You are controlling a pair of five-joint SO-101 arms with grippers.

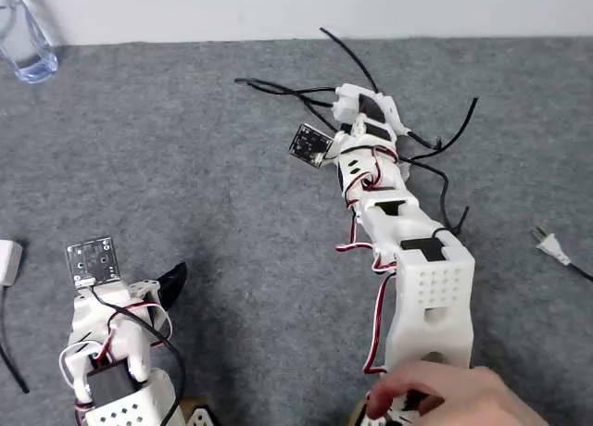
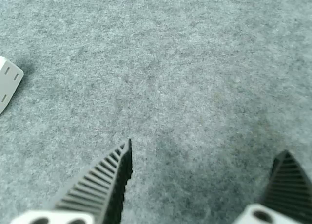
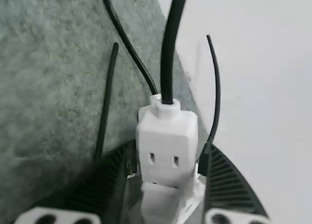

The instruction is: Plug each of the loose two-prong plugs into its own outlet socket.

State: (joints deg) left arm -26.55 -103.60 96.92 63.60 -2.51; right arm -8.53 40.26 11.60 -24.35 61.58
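Gripping a boxy white socket [image 3: 168,129], ribbed right tool [image 3: 169,148]; left tool [image 2: 207,147] agape.

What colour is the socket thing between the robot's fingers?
The socket is white; the right wrist view shows it best.

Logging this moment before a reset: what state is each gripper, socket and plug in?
left gripper: open, holding nothing, over the carpet.
right gripper: shut on the corded socket.
corded socket: gripped, the two slots facing the wrist camera empty.
second socket: lying free on the carpet, visible slots empty.
loose plug: unplugged, lying on the carpet.
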